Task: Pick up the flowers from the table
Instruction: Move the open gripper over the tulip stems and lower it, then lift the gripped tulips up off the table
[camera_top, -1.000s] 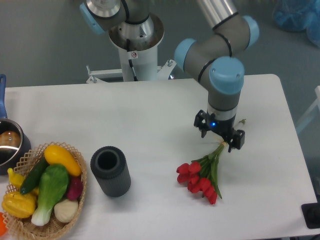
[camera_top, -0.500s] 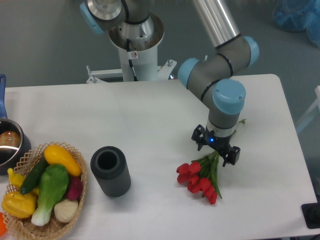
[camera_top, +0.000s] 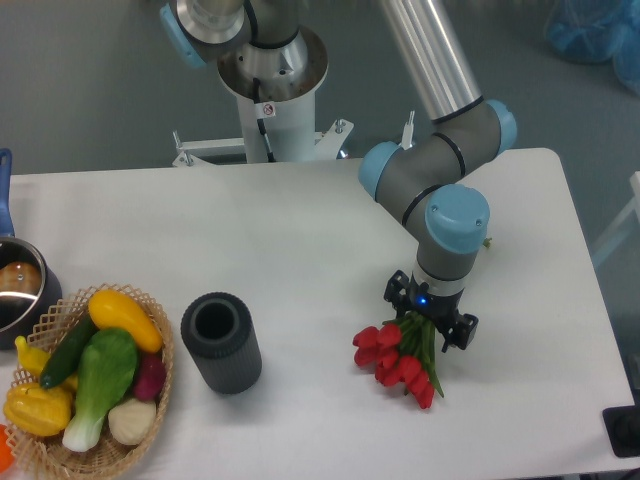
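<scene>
One bunch of flowers (camera_top: 398, 362), red tulips on green stems, lies flat on the table (camera_top: 300, 230) directly under the gripper (camera_top: 432, 320), its red heads fanned out just below and to the lower left of the fingers and its stems running up beneath the tool. The gripper points straight down over the stems, low to the surface, a small blue light showing on its wrist; from this angle the fingertips can be seen, the jaws spread on either side of the stems. The table is a flat white top with rounded corners, plain and matte, and the flowers sit in its right half, near the front edge. Well to the left of the gripper stands a dark grey ribbed cylinder (camera_top: 220, 342), upright and open at the top. Farther left still, at the table's front corner, a woven basket (camera_top: 150, 400) holds yellow, green, white and dark red vegetables. Beyond it, at the left edge, a metal pot (camera_top: 20, 292) with a blue handle is partly cut off. Behind the table the arm's white pedestal (camera_top: 268, 100) stands on a grey floor, carrying a small red-and-white sticker too small to read.
</scene>
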